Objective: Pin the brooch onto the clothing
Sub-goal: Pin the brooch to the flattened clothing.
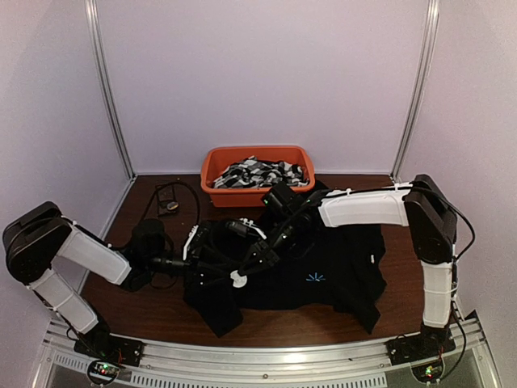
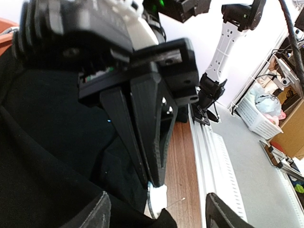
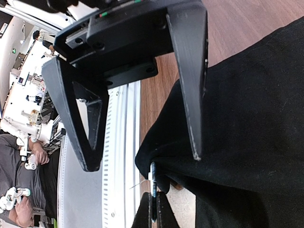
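The black shirt lies spread on the table, with its light-blue starburst mark facing up. My right gripper is shut on the round white brooch at the shirt's left edge. In the right wrist view the brooch stands edge-on between my shut right gripper, its thin pin sticking out sideways beside the shirt. My left gripper is open, with its fingers on either side of the shirt's edge and of the brooch. It also shows in the top view.
An orange bin of black-and-white patterned fabrics stands at the back of the table. A small dark object with a cable lies at the back left. The aluminium rail runs along the near edge.
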Controlling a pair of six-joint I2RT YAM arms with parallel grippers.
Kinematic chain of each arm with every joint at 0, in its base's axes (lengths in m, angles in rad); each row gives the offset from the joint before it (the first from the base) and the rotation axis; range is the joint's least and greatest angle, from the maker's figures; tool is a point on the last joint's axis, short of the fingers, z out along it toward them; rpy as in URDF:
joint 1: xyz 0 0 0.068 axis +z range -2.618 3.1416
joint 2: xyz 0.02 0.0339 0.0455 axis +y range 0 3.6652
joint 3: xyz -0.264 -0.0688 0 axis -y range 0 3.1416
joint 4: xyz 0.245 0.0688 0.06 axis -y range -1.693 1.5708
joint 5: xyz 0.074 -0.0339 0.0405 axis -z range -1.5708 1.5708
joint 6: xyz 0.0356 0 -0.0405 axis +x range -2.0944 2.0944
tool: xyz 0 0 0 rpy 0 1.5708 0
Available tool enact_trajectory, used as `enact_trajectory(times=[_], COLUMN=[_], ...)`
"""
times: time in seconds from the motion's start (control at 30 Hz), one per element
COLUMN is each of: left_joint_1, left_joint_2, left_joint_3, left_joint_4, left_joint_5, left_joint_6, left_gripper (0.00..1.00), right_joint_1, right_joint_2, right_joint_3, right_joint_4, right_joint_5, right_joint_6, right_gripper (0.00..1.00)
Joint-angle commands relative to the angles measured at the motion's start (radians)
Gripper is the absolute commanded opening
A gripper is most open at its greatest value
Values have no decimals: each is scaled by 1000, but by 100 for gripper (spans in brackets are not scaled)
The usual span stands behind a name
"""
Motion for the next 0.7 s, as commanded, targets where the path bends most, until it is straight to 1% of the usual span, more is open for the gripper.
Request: enact_trajectory(times=[0.0, 0.1, 0.2, 0.27, 0.37, 0.4, 0.43, 0.47, 0.53, 0.57, 0.6, 0.67], left_joint_1=[-7, -15, -41, -50, -69, -96, -120, -145, -197, -219, -232, -241], left_joint_2=[7, -2, -22, -53, -129, -162, -192, -227, -311, -357, -400, -506], left_joint_3=[25, 23, -7, -39, -84, -93, -95, -89, -58, -58, -65, -84], left_joint_4=[14, -9, 19, 19, -30, -66, -117, -178, -367, -430, -476, -540], left_joint_5=[22, -28, -95, -166, -307, -361, -413, -452, -572, -640, -708, -794], left_joint_6=[-21, -64, -115, -149, -216, -229, -233, -222, -183, -185, -205, -248], left_gripper=[69, 68, 68, 69, 72, 79, 90, 97, 98, 98, 98, 98], right_joint_1=[-12, -13, -13, -13, -13, -12, -13, -13, -13, -13, -13, -13], right_joint_2=[-27, -34, -35, -33, -36, -38, -40, -41, -37, -34, -31, -25], right_joint_3=[46, 52, 59, 61, 43, 37, 32, 31, 35, 36, 38, 39], right_joint_4=[-20, -22, -26, -36, -19, -18, -17, -18, -20, -19, -18, -18], right_joint_5=[-18, -23, -23, -23, -32, -33, -33, -30, -31, -31, -34, -36], right_joint_6=[-20, -15, -18, -23, -15, -16, -19, -23, -26, -26, -26, -26], right_gripper=[0, 0, 0, 0, 0, 0, 0, 0, 0, 0, 0, 0])
